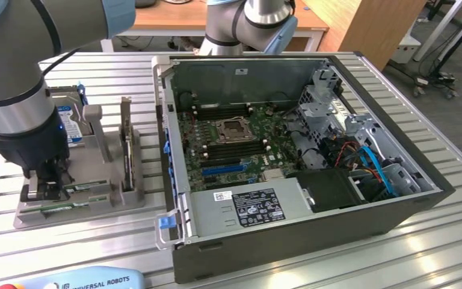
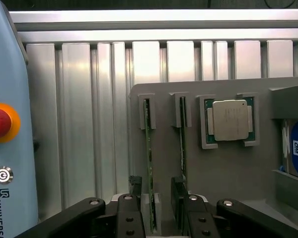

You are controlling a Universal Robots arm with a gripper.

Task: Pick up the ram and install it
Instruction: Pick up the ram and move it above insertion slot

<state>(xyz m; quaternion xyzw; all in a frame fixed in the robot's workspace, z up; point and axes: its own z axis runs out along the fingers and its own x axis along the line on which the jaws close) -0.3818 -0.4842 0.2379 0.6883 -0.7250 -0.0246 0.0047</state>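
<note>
While end effector [image 2: 156, 186] hangs open, seemingly astride ram [image 2: 149, 144], in grey holder [image 2: 228, 168]

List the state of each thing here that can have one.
tool: open, a finger on each side of the ram
ram: on edge in a slot of the holder
second ram: on edge in the next slot
processor: flat in its holder pocket
computer case: open, inside exposed
</note>
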